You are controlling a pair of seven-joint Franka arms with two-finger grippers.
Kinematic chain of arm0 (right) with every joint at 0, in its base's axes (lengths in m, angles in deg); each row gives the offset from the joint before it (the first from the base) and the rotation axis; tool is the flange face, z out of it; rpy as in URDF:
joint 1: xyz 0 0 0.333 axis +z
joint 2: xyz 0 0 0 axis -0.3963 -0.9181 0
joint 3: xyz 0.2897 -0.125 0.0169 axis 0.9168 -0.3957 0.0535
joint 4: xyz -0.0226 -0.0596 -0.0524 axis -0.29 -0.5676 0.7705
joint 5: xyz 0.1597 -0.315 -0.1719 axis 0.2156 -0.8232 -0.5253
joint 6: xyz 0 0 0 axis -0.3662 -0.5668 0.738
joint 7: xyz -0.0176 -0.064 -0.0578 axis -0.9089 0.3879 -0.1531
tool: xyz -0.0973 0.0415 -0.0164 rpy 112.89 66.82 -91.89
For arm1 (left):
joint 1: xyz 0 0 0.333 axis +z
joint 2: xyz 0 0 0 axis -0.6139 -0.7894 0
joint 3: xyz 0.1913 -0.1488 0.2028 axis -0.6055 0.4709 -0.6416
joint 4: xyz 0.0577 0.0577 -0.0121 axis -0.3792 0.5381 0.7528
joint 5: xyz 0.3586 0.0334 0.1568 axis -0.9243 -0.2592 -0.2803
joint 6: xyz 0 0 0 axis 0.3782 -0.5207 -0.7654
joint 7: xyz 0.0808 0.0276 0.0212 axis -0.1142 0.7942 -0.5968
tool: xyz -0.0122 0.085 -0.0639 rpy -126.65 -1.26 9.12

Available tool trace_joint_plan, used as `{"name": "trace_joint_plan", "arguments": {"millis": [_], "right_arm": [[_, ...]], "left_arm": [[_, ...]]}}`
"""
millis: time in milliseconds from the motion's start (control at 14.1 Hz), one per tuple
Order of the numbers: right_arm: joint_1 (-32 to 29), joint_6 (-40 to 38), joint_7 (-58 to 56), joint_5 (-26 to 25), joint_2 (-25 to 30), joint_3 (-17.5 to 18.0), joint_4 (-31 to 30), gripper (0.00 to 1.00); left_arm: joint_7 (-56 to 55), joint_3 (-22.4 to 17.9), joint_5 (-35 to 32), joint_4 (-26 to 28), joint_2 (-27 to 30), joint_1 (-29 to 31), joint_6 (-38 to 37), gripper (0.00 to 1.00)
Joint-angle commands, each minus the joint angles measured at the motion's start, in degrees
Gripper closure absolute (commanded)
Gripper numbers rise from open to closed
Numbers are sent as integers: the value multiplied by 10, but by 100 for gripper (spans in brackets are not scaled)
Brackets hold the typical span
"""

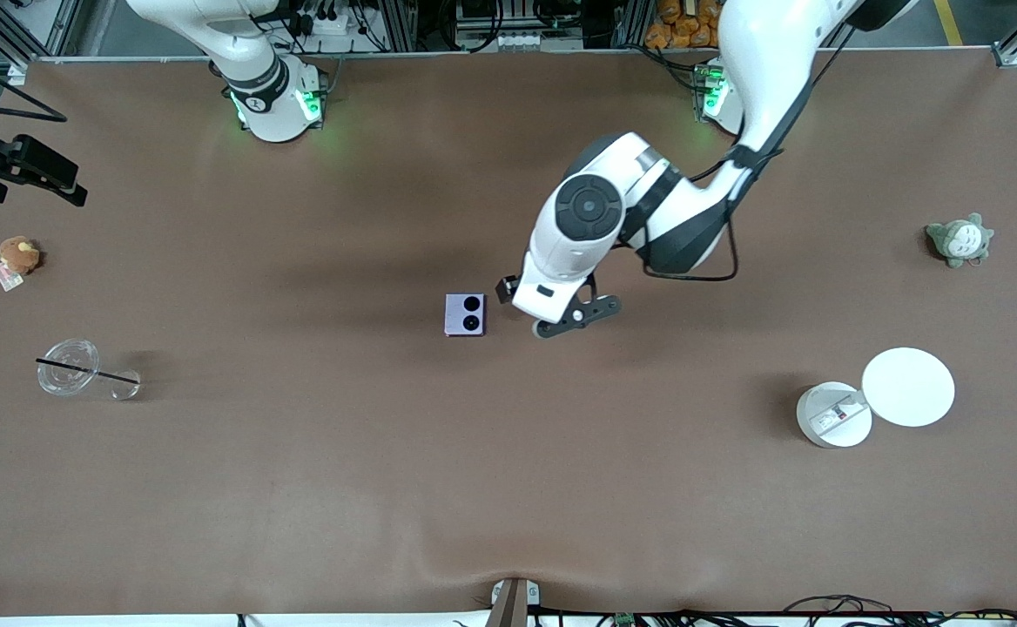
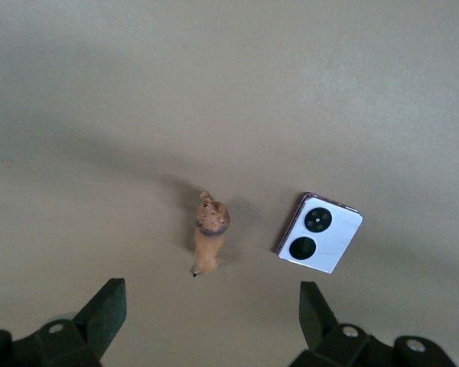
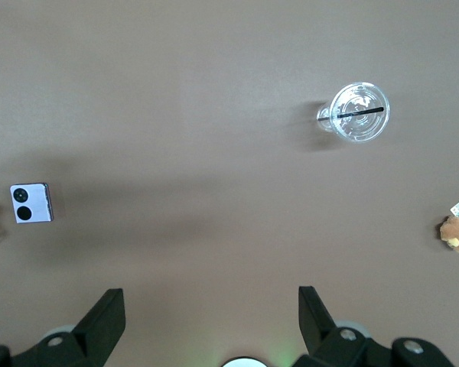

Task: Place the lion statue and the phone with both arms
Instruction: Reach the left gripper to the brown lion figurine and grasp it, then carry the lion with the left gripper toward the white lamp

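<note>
Both items lie on the counter (image 1: 299,488), neither held.
Left pincer (image 2: 210,317) hangs wide open, empty, over the lion statue (image 2: 210,233); right pincer (image 3: 210,317) waits high, likewise open. Risk: the left fingers could bump the phone (image 1: 465,314) just beside.

white arms (image 1: 613,218), black joints, cables

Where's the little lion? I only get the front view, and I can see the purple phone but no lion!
Observer: The left arm hides it from you. In the left wrist view the lion statue is on the table beside the phone, not touching it.
Operator: Is that gripper holding anything?
Observer: No. The left gripper is open and empty, up in the air over the lion statue.
Operator: And the other one?
Observer: The right gripper is open and empty too, waiting high over the table.
</note>
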Motion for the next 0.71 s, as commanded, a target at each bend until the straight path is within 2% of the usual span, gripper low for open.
{"name": "trace_joint_plan", "arguments": {"millis": [0, 142, 637], "right_arm": [[0, -9, -5, 0, -7, -1, 13, 0], [0, -9, -5, 0, -7, -1, 12, 0], [0, -10, -5, 0, -7, -1, 13, 0]], "left_arm": [[-46, -48, -41, -21, -30, -65, 10, 0], [-50, -62, -64, -20, -47, -84, 11, 0], [-50, -62, -96, -18, -94, -91, 43, 1]]}}
